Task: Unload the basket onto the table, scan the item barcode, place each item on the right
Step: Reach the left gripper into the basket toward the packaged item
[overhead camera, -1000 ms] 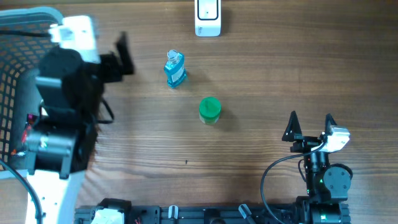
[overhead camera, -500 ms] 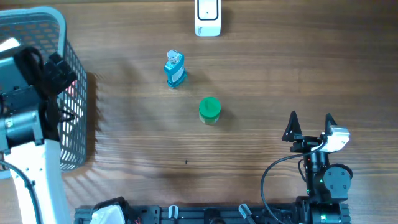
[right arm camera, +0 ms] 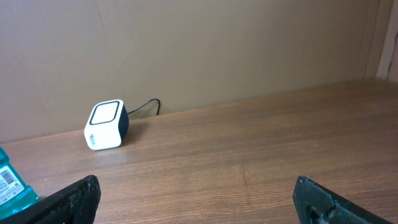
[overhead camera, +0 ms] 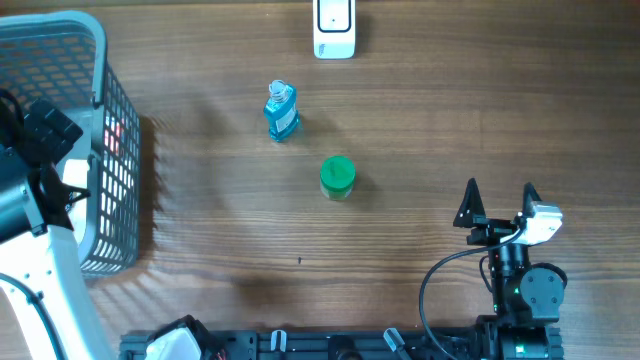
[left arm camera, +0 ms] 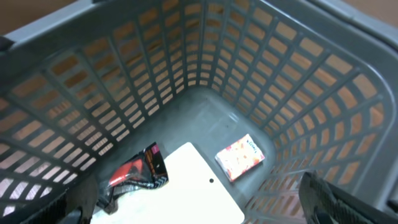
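Pick-up stage, probably. Hovering over the basket (overhead camera: 120, 200) with the left pincer (left arm camera: 199, 202) spread wide, empty; right pincer (overhead camera: 499, 190) likewise apart, idle. On the basket floor: a small red box (left arm camera: 240, 157). Next: descend, clamp it, present barcode to the scanner (overhead camera: 334, 28) across the surface (overhead camera: 420, 120).

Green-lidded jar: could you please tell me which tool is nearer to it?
Right. The right tool is off to the right of the green-lidded jar; the left tool is farther away, over the basket.
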